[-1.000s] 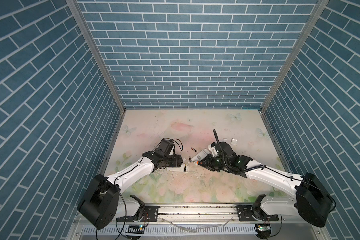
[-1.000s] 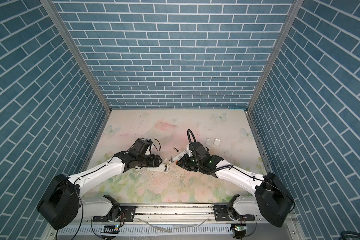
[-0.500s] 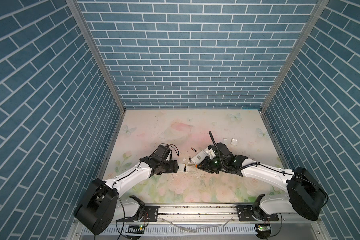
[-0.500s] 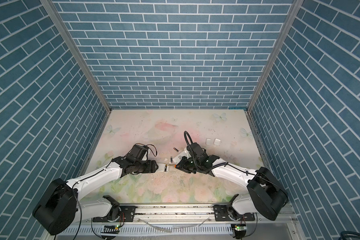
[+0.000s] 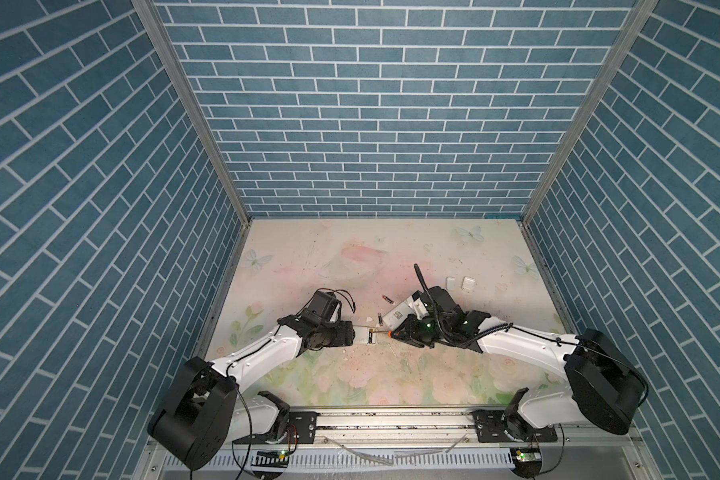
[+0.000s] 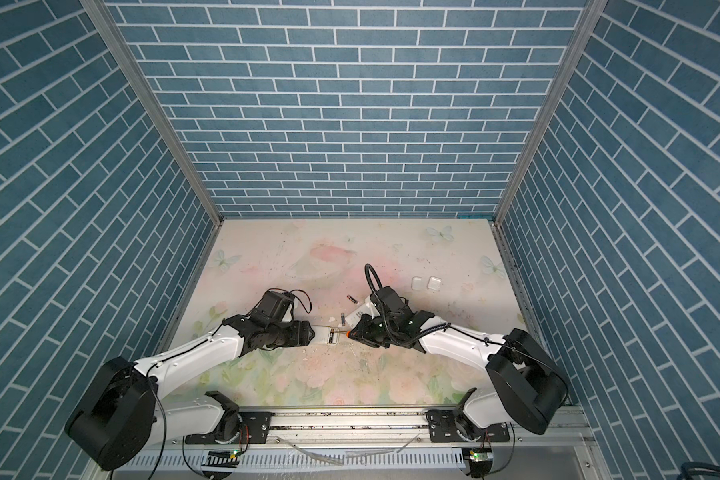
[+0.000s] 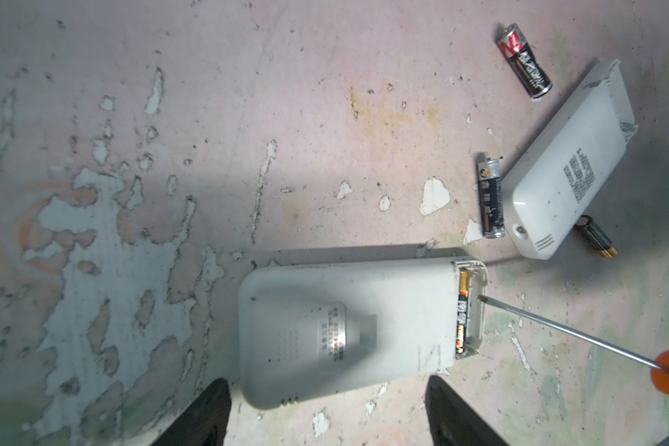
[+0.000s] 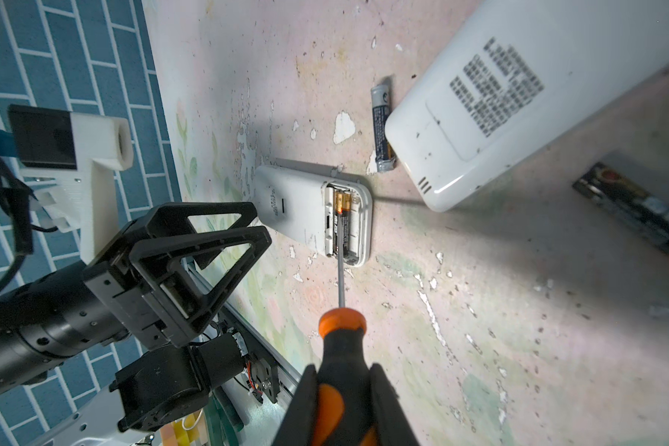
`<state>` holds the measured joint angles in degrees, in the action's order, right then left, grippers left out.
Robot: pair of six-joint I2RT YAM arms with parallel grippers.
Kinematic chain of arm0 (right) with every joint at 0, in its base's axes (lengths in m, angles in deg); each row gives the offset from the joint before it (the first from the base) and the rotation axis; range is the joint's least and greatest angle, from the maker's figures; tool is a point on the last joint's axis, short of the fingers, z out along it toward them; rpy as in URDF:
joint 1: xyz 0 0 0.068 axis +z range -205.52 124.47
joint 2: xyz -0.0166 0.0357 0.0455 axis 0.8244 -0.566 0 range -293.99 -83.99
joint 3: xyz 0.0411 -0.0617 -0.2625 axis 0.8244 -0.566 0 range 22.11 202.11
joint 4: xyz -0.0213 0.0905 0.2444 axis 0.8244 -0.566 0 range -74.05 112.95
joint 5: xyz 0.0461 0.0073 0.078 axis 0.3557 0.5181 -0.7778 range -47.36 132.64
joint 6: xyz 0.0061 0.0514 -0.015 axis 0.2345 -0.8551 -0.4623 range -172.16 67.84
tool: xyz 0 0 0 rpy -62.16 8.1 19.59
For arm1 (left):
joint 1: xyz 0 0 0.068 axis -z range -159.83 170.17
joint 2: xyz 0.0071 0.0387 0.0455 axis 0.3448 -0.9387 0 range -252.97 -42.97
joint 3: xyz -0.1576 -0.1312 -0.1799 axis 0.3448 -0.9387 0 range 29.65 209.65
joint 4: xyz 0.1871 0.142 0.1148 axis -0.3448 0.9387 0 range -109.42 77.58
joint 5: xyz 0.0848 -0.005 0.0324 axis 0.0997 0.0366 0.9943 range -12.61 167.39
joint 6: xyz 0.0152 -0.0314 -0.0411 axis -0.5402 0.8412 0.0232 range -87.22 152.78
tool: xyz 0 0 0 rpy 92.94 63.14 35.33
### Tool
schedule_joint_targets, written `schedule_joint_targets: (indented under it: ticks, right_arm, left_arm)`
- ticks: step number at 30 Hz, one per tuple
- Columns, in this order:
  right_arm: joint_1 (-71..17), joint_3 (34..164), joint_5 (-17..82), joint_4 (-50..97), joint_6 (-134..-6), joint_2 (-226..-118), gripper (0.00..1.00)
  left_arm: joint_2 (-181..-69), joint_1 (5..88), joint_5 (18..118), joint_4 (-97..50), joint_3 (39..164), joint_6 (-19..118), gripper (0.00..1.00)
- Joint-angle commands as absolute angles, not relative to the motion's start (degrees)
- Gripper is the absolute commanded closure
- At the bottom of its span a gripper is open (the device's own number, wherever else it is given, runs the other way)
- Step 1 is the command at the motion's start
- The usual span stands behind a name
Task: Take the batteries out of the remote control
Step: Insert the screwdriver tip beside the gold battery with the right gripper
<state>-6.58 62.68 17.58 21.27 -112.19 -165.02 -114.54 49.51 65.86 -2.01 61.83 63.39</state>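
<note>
A small white remote control (image 7: 344, 328) (image 8: 298, 208) (image 5: 366, 336) (image 6: 327, 335) lies back-up with its battery bay uncovered. One of the batteries (image 7: 465, 316) (image 8: 342, 228) sits in the bay. My left gripper (image 7: 327, 380) (image 5: 352, 334) stands open, its fingers either side of the remote's end. My right gripper (image 8: 342, 370) (image 5: 398, 334) is shut on an orange-and-black screwdriver (image 8: 338, 340) (image 7: 557, 332), whose tip rests in the bay beside that battery. Three loose batteries (image 7: 524, 60) (image 7: 491, 197) (image 7: 595, 237) lie on the mat.
A second, smaller white remote (image 7: 564, 170) (image 8: 518, 89) (image 5: 400, 316) lies just behind the first one, with two loose batteries against it. Two small white covers (image 5: 449, 283) (image 5: 469, 284) lie at the back right. Brick walls enclose three sides; a metal rail (image 5: 391, 419) runs along the front.
The left gripper dropped toward the front and settled behind the larger remote's end in the first half second. The right arm's elbow swung left, while the screwdriver tip stayed at the remote.
</note>
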Motion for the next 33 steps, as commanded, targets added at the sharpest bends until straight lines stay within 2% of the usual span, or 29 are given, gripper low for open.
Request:
schedule_joint_targets:
  ticks: [1, 18, 33]
  right_arm:
    - [-5.8, 61.2, 17.3, 23.2, -113.2, -165.6, 1.00]
    - [-4.8, 59.0, 17.9, 26.5, -115.6, -165.7, 1.00]
    - [-4.7, 57.9, 17.5, 28.8, -116.4, -165.9, 1.00]
  left_arm:
    - [-113.8, 48.9, 66.6, -2.9, 60.7, 63.1, 0.19]
    - [-114.6, 48.8, 66.1, -5.5, 59.4, 63.0, 0.21]
    - [-116.3, 48.9, 65.0, -5.1, 59.7, 62.1, 0.29]
